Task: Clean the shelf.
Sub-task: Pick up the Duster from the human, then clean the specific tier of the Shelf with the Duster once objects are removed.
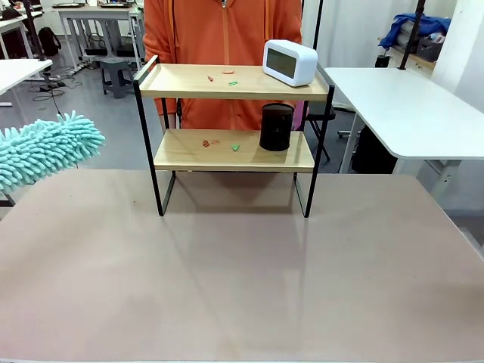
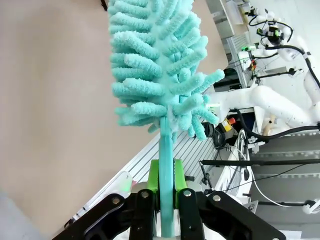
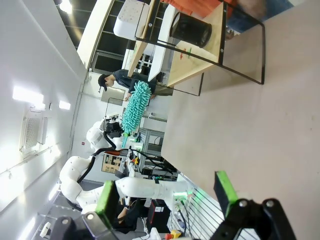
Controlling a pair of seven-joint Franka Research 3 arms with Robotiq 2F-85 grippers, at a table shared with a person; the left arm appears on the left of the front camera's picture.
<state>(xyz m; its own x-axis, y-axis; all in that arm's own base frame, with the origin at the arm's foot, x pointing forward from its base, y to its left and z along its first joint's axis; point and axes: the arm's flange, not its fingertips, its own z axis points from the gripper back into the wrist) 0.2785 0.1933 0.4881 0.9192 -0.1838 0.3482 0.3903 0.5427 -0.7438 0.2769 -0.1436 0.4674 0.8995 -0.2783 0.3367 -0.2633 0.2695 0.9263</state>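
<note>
The shelf (image 1: 181, 82), a two-tier rack of two light wooden boards held in a thin black metal frame, is seen standing upright on four legs at the far middle of the table (image 1: 227, 287). Small red and green scraps (image 1: 233, 82), possibly paper, are scattered on both boards.
</note>
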